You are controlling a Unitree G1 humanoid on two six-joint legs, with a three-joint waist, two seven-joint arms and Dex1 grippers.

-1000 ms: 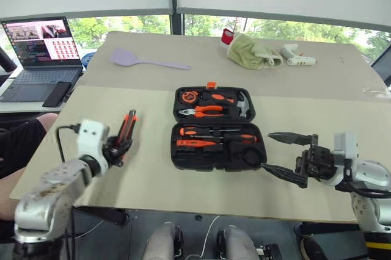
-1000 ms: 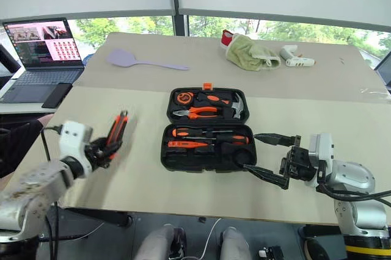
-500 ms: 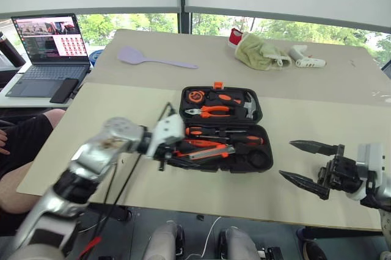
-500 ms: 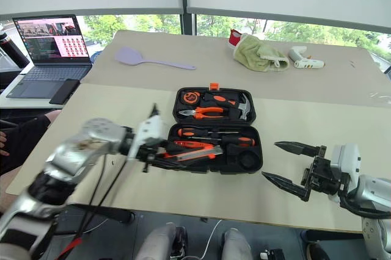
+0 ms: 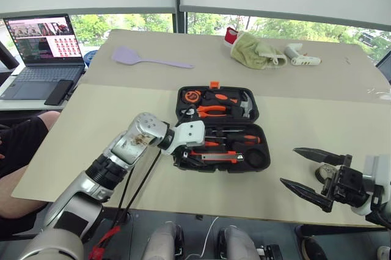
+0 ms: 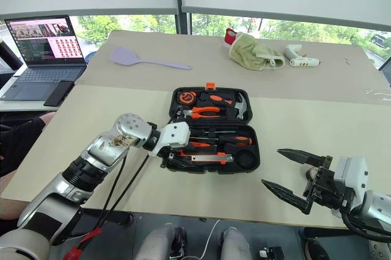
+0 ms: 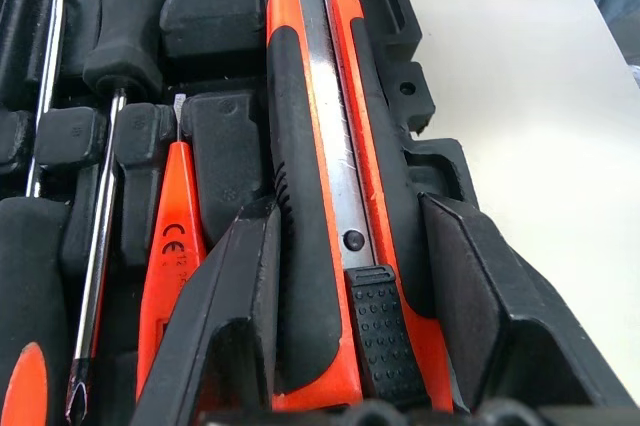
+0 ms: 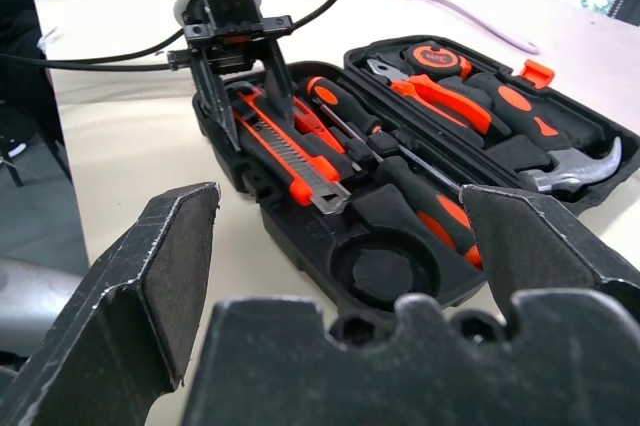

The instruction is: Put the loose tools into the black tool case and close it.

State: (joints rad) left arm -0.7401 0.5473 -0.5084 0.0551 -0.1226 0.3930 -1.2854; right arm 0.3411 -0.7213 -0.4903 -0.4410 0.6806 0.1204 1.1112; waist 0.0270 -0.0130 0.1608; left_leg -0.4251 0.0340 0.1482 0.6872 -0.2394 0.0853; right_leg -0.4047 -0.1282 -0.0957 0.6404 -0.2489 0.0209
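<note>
My left pincer (image 7: 345,346) over near half of open black tool case (image 5: 218,127), fingers (image 7: 235,316) either side of utility knife (image 7: 330,196); actual contact hard to judge, knife's rear end cut off. Knife lies in case beside tester pen (image 7: 172,246) and screwdriver (image 7: 128,36). Tape roll recess (image 8: 385,271) dark, contents unclear. My right pincer (image 6: 299,180) spread wide, empty, above bench (image 5: 122,113), well right of case.

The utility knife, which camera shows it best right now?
The left wrist view: the utility knife runs lengthwise between the left gripper fingers, over the tool case. The right wrist view shows it whole but smaller. Both eye views show it small, beside the gripper.
</note>
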